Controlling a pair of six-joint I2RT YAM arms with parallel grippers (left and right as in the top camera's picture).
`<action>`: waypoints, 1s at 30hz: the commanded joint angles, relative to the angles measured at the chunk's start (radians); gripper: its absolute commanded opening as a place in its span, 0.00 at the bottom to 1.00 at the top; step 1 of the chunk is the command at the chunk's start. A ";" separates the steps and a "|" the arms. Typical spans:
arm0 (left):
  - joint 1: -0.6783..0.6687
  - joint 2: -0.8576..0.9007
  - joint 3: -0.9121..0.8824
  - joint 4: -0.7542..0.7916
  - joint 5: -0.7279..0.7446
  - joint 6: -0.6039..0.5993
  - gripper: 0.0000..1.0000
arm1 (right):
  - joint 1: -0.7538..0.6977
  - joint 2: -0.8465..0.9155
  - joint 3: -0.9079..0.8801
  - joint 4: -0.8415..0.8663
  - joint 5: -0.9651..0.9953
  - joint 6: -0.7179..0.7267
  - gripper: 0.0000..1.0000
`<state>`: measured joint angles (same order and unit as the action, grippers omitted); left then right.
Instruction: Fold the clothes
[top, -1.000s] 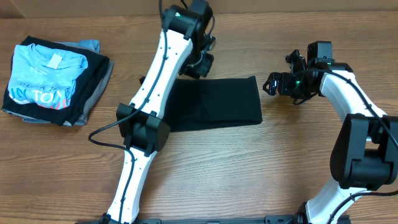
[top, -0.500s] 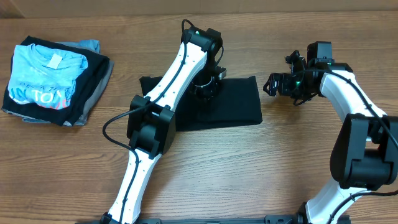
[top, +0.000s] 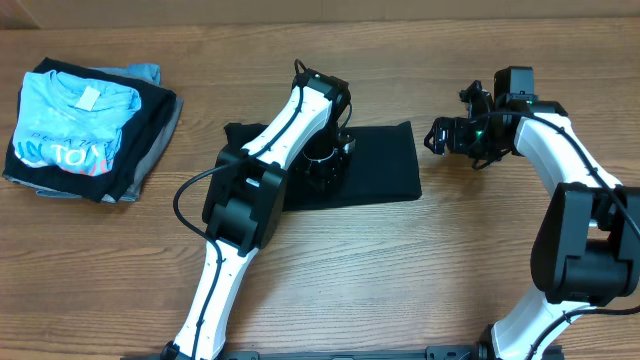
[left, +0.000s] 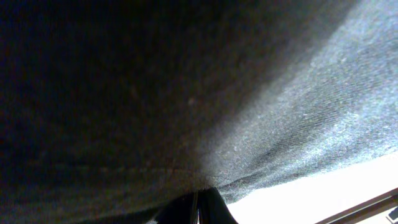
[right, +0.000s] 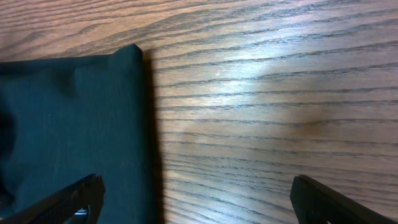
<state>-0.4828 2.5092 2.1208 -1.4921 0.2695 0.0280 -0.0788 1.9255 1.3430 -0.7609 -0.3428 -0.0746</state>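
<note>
The black T-shirt (top: 385, 160) lies as a flat folded rectangle in the middle of the table. My left gripper (top: 325, 165) is down on its left-middle part, shut. In the left wrist view the dark fabric (left: 186, 93) fills nearly the whole frame, and the closed left gripper (left: 199, 208) meets it at the bottom. Whether any cloth is pinched does not show. My right gripper (top: 440, 135) hovers open just right of the shirt's right edge. In the right wrist view the shirt's corner (right: 68, 124) sits at the left, and the right gripper (right: 196, 190) spans its edge and bare wood.
A stack of folded garments, topped by a light blue T-shirt (top: 70, 125) with lettering, lies at the far left of the wooden table (top: 450, 260). The left arm stretches diagonally across the shirt's left end.
My left gripper has come from beyond the shirt's far edge toward the near side and now rests on the shirt. The right arm has not moved.
</note>
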 joint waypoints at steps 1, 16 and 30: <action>0.005 -0.021 0.050 0.031 -0.018 -0.010 0.04 | -0.003 -0.005 0.006 0.000 0.012 -0.003 1.00; 0.006 -0.043 0.208 0.074 -0.058 -0.032 0.05 | -0.003 0.128 0.005 0.004 -0.293 -0.198 0.95; 0.019 0.072 0.204 0.106 -0.124 -0.032 0.04 | 0.000 0.175 0.005 0.035 -0.563 -0.327 0.82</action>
<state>-0.4648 2.5404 2.3295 -1.3895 0.1593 -0.0010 -0.0788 2.0937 1.3426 -0.7395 -0.8143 -0.3786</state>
